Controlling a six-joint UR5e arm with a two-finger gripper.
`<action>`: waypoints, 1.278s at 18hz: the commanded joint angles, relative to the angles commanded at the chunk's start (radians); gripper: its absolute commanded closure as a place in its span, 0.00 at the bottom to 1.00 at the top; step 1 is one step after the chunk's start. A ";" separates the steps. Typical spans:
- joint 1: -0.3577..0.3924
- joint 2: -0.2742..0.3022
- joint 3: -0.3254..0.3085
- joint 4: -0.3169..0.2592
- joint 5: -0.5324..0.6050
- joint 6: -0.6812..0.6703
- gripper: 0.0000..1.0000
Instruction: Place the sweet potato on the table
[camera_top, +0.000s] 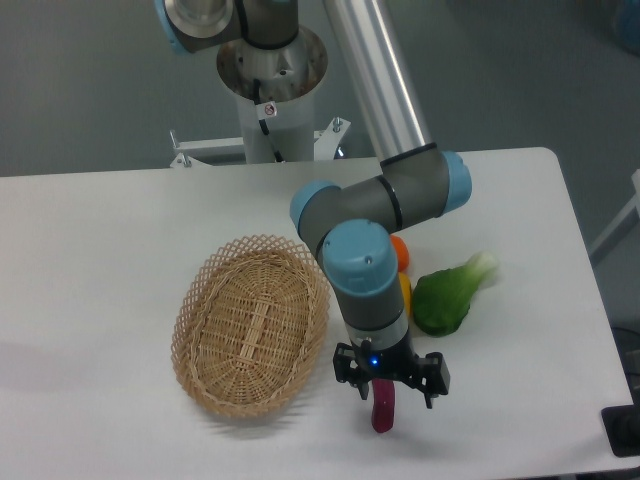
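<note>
Now gripper hangs low over white smooth surface, jaws spread wide, nothing clamped. Sweet potato, slim dark magenta tuber, lies on surface just below and between fingers, near front edge, right of oval woven wicker basket. Open room left and far right. Behind arm: leafy green vegetable, yellow fruit, orange partly hidden.
</note>
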 joint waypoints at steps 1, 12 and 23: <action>0.002 0.014 0.015 -0.002 0.002 -0.003 0.00; 0.190 0.173 0.051 -0.153 -0.057 0.276 0.00; 0.374 0.290 0.046 -0.480 -0.156 0.838 0.00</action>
